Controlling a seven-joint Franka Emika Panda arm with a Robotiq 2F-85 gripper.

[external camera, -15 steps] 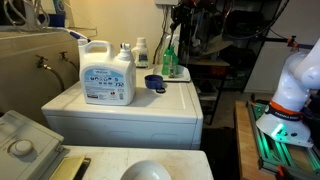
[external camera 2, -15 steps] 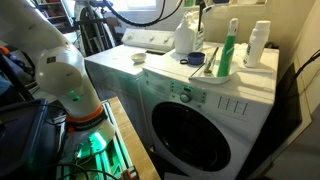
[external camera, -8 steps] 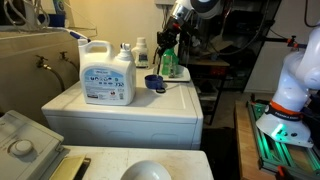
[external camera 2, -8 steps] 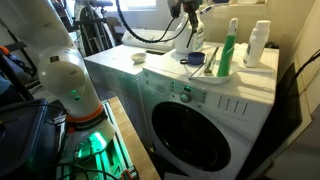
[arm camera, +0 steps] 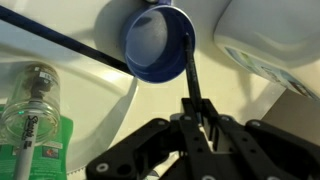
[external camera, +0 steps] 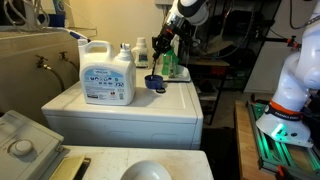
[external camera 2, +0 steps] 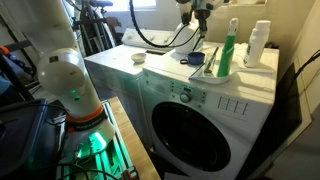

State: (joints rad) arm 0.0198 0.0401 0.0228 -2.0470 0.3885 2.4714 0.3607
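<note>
A blue measuring cup [external camera: 153, 83] with a dark handle lies on top of the white washing machine [external camera: 150, 108]; it also shows in an exterior view [external camera 2: 195, 60]. My gripper [external camera: 160, 47] hangs just above it, fingers closed on a thin dark stick; it also shows in an exterior view [external camera 2: 203, 28]. In the wrist view the cup [arm camera: 158, 42] lies straight below, and the stick runs into it from my closed fingertips [arm camera: 200, 118].
A large white detergent jug [external camera: 107, 75] stands beside the cup. A green bottle [external camera: 168, 62] and a white bottle [external camera 2: 258, 45] stand at the back near the wall. A second machine [external camera: 25, 55] adjoins the washer. The arm's base [external camera: 295, 80] stands nearby.
The arm has swung in over the washer and come down toward the blue cup. The cup, jug and bottles have not moved.
</note>
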